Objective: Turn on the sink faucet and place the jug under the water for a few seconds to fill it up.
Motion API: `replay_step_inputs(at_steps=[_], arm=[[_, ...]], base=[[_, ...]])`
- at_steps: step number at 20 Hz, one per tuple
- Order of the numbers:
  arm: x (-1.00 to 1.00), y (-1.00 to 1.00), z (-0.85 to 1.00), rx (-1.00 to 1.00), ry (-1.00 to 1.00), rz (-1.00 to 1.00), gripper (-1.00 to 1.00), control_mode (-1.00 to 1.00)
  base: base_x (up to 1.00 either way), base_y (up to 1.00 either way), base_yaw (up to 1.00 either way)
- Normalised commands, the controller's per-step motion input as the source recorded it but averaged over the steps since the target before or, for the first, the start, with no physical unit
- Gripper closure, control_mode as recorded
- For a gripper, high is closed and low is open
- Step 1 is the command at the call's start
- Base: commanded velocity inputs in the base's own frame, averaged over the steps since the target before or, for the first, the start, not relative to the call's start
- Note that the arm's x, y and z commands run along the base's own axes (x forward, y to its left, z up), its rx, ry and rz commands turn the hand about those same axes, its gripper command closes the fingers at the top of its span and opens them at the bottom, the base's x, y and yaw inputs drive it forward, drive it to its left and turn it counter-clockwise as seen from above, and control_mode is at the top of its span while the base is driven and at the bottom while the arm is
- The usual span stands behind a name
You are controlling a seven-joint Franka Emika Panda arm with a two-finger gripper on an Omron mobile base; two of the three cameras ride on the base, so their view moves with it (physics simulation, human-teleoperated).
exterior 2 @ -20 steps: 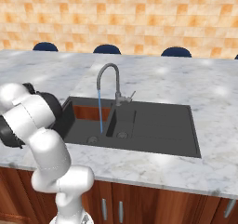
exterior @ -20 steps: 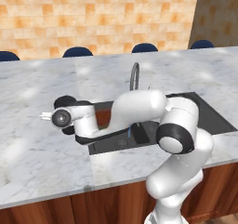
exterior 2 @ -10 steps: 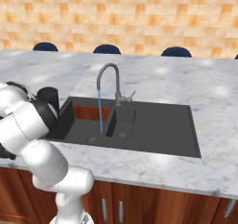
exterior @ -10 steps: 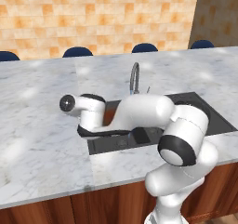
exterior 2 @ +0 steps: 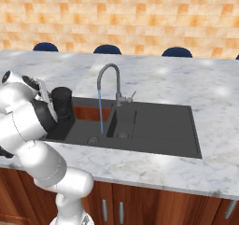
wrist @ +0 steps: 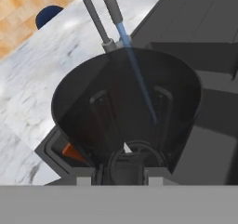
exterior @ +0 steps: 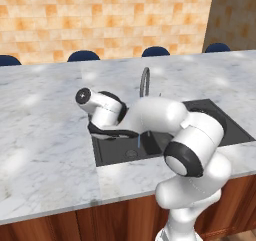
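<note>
Jug in my fingers, which are closed on its handle; it hangs over the left end of the dark sink, just left of the water. Water runs straight down from the sink faucet into the basin, beside the jug, not into it. Marble tabletop surrounds the sink.

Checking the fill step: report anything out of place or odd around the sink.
The water runs from the sink faucet straight into the basin, while the jug, held in the gripper, sits left of the stream. Nothing spilled or damaged.
</note>
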Motion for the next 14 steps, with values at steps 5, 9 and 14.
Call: replay_step_inputs(at_steps=[5,9,14], arm=[[0.23,-0.10,-0.12,0.00,0.02,0.01,1.00,-1.00],[0.13,-0.14,-0.06,0.00,0.00,0.00,1.00,-1.00],[0.22,-0.12,-0.05,0.00,0.00,0.00,1.00,-1.00]], base=[[0.00,0.00,0.00],[0.00,0.00,0.00],[0.00,0.00,0.00]])
